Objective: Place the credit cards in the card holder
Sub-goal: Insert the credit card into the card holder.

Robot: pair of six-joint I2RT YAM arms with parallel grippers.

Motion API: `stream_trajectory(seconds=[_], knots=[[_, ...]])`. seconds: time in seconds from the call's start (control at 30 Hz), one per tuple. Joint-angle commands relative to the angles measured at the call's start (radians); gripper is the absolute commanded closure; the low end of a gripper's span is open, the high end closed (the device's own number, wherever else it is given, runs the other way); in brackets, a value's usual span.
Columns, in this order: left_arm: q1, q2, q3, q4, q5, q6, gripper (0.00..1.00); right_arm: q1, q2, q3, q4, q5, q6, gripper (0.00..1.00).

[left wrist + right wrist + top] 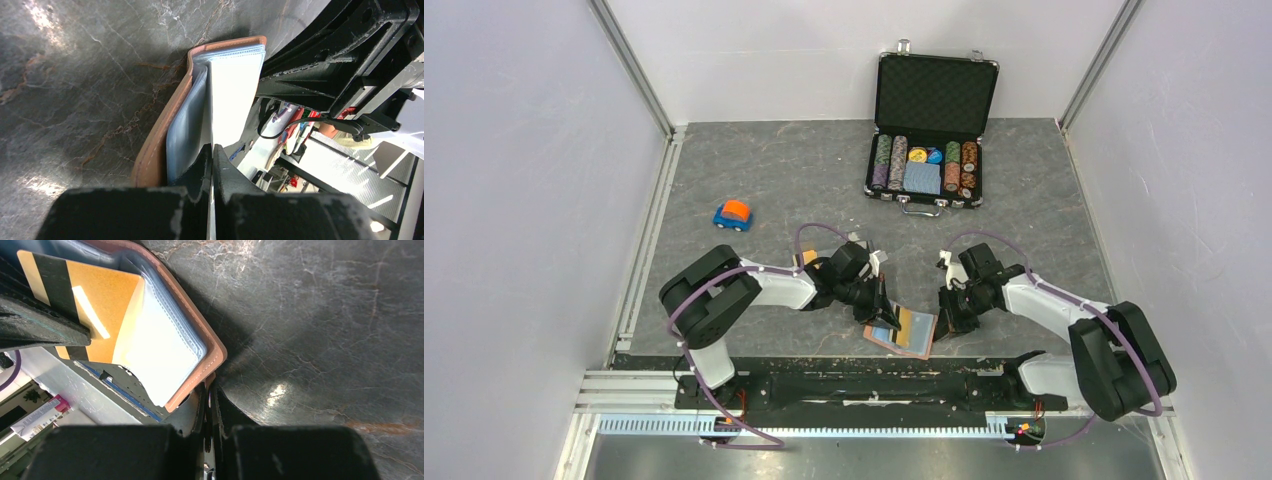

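Card holder (904, 334) open at near edge of table (784, 180), between both grippers. Gold-orange credit card (102, 300) lies against holder's inside, beside clear sleeves; seated fully or not, cannot tell. Left gripper (212, 152): jaws pressed together on credit card. Right gripper (208, 395): jaws pinching tan cover edge. Judgement: pin cover steady, hold sleeve mouth open, slide card in square, avoid twisting leather or buckling sleeve.
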Motion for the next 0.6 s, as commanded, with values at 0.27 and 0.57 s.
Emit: stream_trajectory(seconds=[0.27,0.57], knots=[[-0.016,-0.036,0.075,-0.162,-0.061,0.084,0.98,-0.014,0.03,0.026,0.007,0.091,-0.057,1.0],[-0.018,-0.03,0.15,-0.344,-0.131,0.188,0.98,-0.018,0.036,0.03,0.002,0.109,-0.068,1.0]])
